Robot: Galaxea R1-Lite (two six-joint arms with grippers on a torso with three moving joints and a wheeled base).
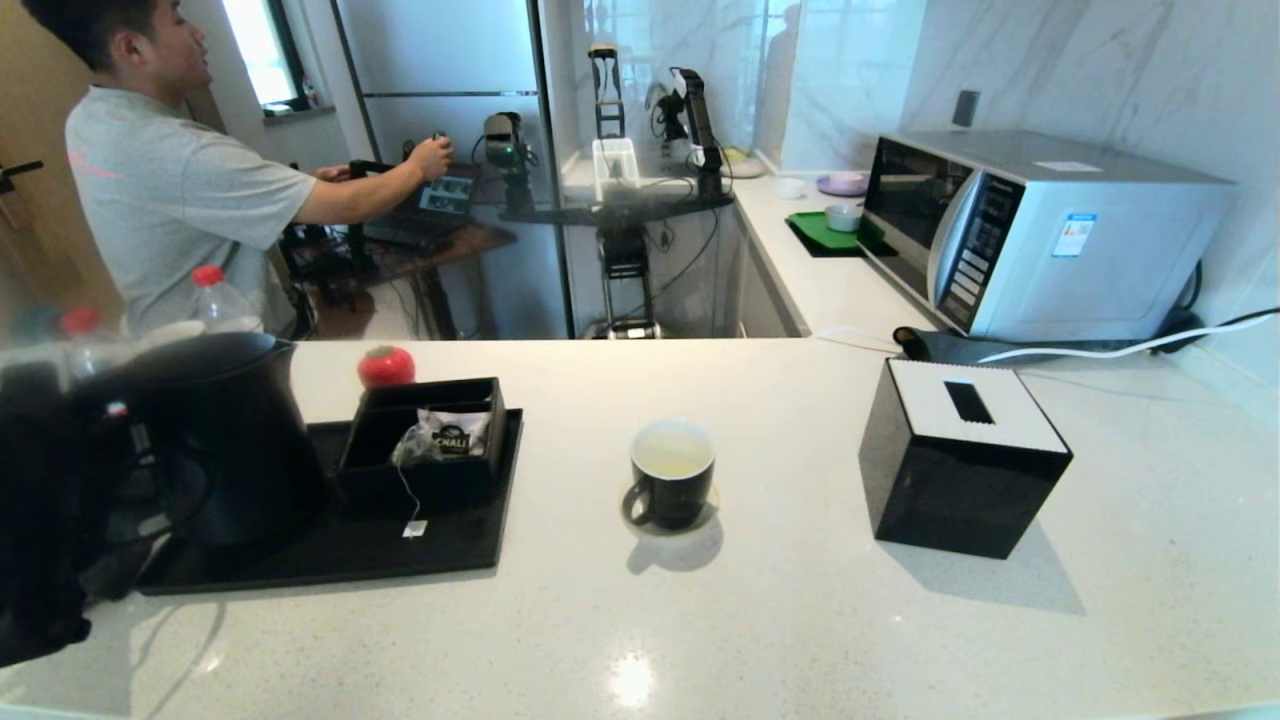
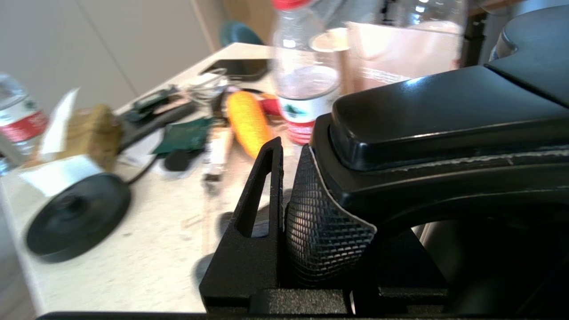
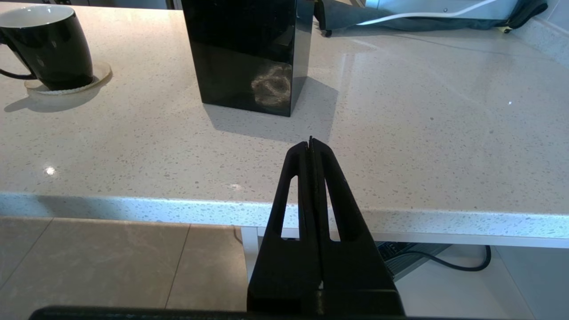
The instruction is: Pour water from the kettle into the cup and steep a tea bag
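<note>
Desk (image 1: 800, 620): pale speckled stone.
On it: black tray (image 1: 330, 550) at left, cup (image 1: 672, 472) on a coaster mid-desk, black tissue box (image 1: 955, 470) to its right.

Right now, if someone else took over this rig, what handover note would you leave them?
Left gripper: fingers shut on the kettle handle; the kettle is at the left end of the black tray.
Right gripper: fingers shut, empty, parked off the counter's front edge.
Cup: on a coaster at mid-counter, already holding pale water.
Tea bag: in the black organiser box on the tray, its string and tag hanging over the front.
Done: pouring, it seems.
Left: release the kettle, pick up the tea bag, steep it in the cup.
</note>
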